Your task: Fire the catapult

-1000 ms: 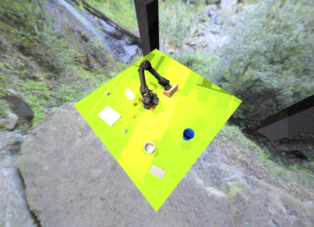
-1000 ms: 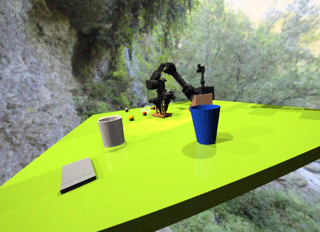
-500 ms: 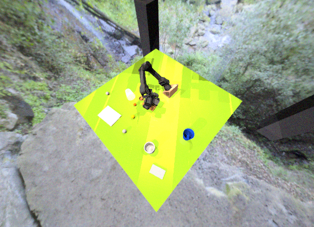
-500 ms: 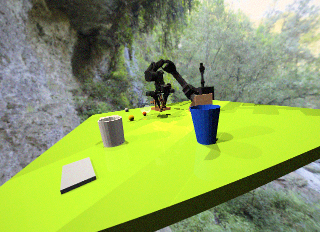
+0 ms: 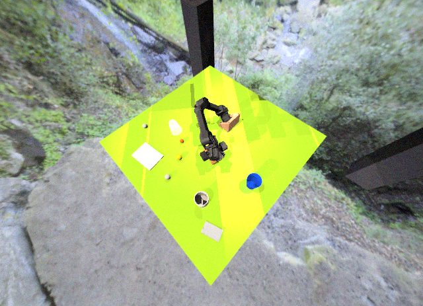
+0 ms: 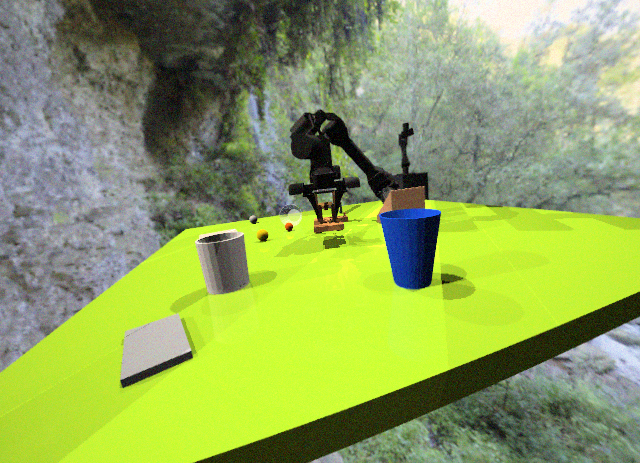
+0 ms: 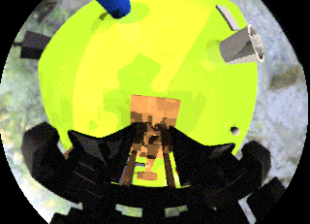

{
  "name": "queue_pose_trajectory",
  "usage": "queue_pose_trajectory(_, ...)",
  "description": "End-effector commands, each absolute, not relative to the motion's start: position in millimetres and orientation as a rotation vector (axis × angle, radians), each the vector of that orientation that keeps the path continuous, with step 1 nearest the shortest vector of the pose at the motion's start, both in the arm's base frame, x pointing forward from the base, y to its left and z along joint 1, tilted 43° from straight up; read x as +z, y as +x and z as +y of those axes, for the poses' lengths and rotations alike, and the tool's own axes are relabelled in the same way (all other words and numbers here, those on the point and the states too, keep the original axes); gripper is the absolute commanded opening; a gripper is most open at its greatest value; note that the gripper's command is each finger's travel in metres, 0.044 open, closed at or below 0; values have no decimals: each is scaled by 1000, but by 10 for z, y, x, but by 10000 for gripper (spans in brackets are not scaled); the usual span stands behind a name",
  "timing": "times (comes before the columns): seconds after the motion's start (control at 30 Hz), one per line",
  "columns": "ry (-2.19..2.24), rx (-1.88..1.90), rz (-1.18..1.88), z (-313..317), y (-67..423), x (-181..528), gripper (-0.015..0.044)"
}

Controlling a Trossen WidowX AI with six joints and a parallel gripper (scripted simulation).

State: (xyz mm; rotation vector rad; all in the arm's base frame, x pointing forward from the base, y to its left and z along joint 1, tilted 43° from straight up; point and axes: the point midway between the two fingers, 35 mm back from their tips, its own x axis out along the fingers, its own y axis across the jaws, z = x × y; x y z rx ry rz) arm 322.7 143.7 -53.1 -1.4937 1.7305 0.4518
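Observation:
My gripper is shut on the orange-brown catapult. The catapult hangs a little above the table, with its shadow below it. The white mug stands upright in front of the arm. An orange-red ball and a yellow ball lie on the table beside the catapult. A grey-white ball lies nearer the mug, another farther back. I see no ball in the catapult, but the fingers hide much of it.
A blue cup stands across from the mug. A grey tile lies beyond the mug. A white square and a pale clear cup are to the side. A brown wedge stands by the arm's base.

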Motion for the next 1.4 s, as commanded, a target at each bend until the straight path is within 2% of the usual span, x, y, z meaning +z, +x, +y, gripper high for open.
queue_pose_trajectory(0.0, -1422, 356, 1720, 1665, 3272, -746, 0)
queue_pose_trajectory(1.37, -1421, 351, 1719, 1324, 3333, -1108, 0)
